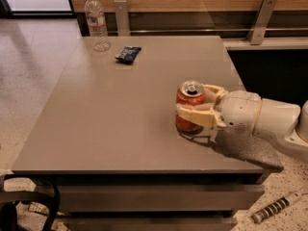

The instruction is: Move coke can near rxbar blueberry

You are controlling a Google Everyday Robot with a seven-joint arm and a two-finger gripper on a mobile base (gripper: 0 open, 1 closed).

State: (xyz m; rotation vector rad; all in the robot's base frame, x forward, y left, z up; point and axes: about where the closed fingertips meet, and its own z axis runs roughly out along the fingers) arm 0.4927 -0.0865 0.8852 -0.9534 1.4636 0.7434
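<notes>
The coke can [189, 104], red with a silver top and pull tab, stands upright on the grey table [110, 114] near its right front part. My gripper [194, 102] reaches in from the right and its two cream fingers [196, 115] are shut on the can's sides, one in front and one behind. The rxbar blueberry [128, 55], a small flat dark blue wrapper, lies far off at the table's back left.
A clear plastic water bottle [97, 21] stands at the back left corner, just left of the bar. A wooden wall with metal rail brackets [260, 19] runs behind the table. My white arm [269, 119] extends over the right edge.
</notes>
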